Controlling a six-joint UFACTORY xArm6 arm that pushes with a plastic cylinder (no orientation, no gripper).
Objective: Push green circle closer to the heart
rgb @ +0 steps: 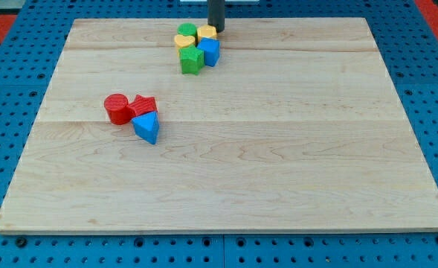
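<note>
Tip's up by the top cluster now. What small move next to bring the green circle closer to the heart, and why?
Probably sidestep my tip toward the view's left, clear of the yellow block beside it, to get above the green circle. The yellow heart sits just below and touching that circle, so only a gentle downward nudge seems needed afterwards.

**Colours on the counter**

The counter point(278, 149) is pale wood with faint grain and long plank seams. Around it lies a blue pegboard point(427, 82) dotted with dark holes, with red patches at the view's top corners. The green circle point(187, 30), yellow heart point(184, 41), yellow block point(207, 32), green block point(192, 60) and blue block point(210, 51) cluster together. The red cylinder point(117, 108), red block point(144, 106) and blue triangle point(147, 128) form another group. My tip point(216, 29) is dark grey.
</note>
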